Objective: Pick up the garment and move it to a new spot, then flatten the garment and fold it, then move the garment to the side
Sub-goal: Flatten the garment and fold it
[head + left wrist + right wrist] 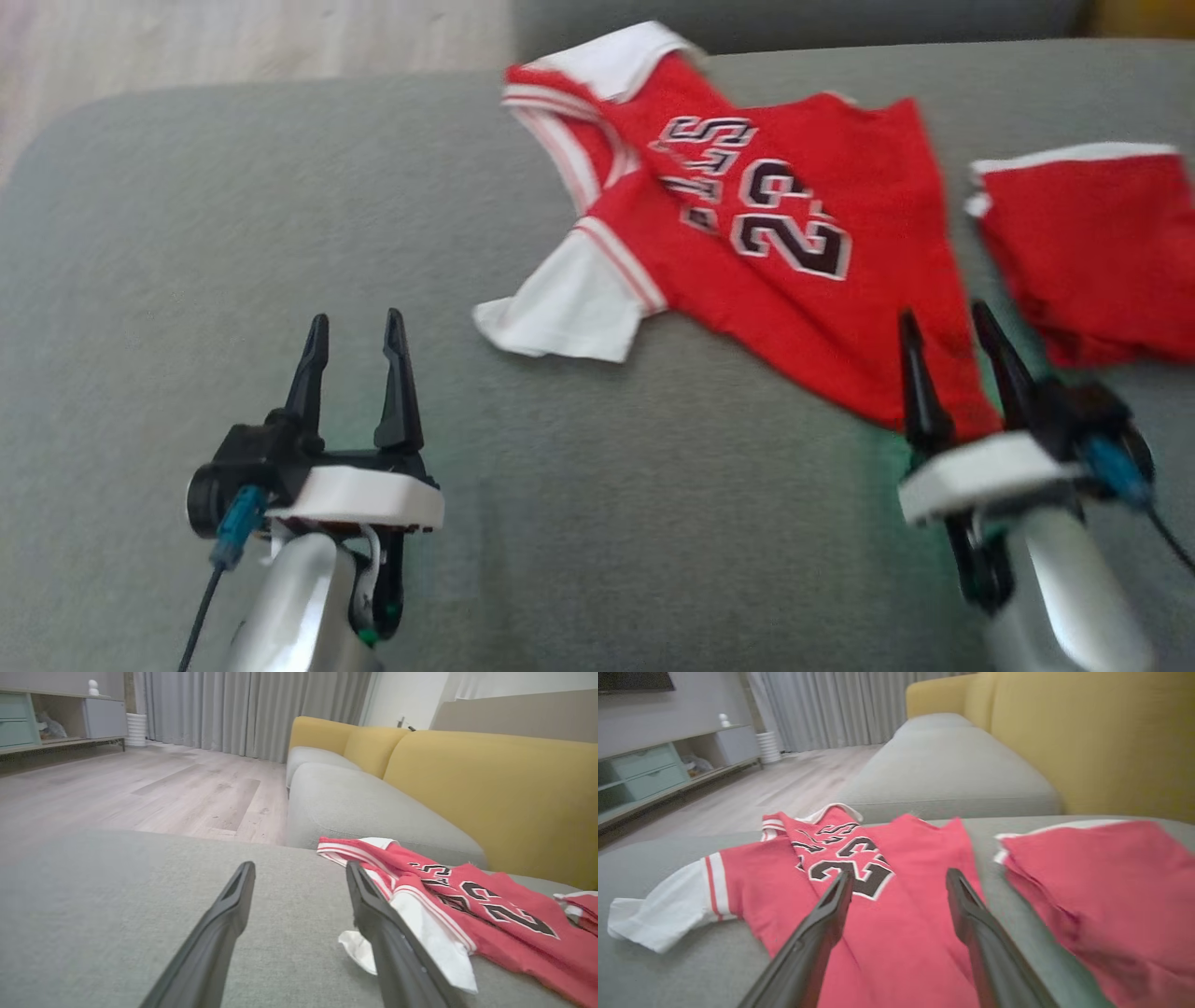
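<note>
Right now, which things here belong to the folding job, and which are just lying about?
Job: red number 23 jersey; left gripper, right gripper, both open; grey sofa seat.
Lying about: second red garment to its right; yellow back cushions; cabinet.

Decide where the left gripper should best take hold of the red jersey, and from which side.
Probably the white sleeve nearest it: it juts from the crumpled jersey as a free flap on the grey cushion. Come in low from the robot's left with the open left gripper, pinching the cuff edge.
</note>
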Controlling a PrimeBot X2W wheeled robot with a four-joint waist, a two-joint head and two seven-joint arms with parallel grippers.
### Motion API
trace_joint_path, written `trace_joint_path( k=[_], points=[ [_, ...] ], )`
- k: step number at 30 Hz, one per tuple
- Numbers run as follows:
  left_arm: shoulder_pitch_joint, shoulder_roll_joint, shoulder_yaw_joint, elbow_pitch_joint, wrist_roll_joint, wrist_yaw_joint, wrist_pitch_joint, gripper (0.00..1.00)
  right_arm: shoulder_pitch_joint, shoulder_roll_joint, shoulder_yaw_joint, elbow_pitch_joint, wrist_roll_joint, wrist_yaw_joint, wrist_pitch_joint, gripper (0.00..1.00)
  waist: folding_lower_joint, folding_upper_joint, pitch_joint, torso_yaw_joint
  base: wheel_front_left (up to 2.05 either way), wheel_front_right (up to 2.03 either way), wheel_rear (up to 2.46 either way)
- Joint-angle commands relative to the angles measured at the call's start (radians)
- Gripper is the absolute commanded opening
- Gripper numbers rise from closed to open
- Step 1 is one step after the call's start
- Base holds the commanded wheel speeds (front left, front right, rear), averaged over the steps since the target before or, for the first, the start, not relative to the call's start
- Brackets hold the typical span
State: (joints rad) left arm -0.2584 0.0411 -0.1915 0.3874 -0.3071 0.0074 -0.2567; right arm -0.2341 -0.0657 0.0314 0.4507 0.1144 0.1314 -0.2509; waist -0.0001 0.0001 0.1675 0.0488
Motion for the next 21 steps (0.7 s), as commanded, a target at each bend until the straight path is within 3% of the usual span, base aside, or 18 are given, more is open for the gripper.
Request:
trace_joint_path(
  k=[1,5,11,15,21],
  points=[
    [-0.012,0.009,0.035,-0.025,0.006,-0.005,-0.005,1.0,-0.003,0.015,0.018,-0.077,0.0,-0.001,-0.011,1.0,0.0001,-0.0001,-0.025,-0.043,0.0,0.0,0.0],
    [-0.012,0.009,0.028,-0.016,0.002,-0.011,-0.005,1.0,0.094,0.015,0.012,-0.163,-0.001,-0.001,-0.011,1.0,0.0001,-0.0001,-0.027,-0.059,0.0,0.0,0.0],
    [-0.045,0.009,-0.002,0.032,0.02,-0.033,-0.005,1.0,0.112,0.015,0.007,-0.21,0.007,-0.001,-0.011,1.0,0.0001,-0.0001,-0.002,-0.071,0.0,0.0,0.0],
    [-0.083,0.009,-0.033,0.105,0.032,-0.051,0.007,1.0,0.114,0.015,0.007,-0.218,0.007,-0.001,-0.011,1.0,0.0001,-0.0001,0.012,-0.076,0.0,0.0,0.0],
    [-0.172,0.022,-0.036,0.251,0.035,-0.041,0.065,1.0,0.112,0.015,0.021,-0.219,0.014,-0.001,-0.011,1.0,0.0001,-0.0001,0.041,-0.099,0.0,0.0,0.0]
  ],
)
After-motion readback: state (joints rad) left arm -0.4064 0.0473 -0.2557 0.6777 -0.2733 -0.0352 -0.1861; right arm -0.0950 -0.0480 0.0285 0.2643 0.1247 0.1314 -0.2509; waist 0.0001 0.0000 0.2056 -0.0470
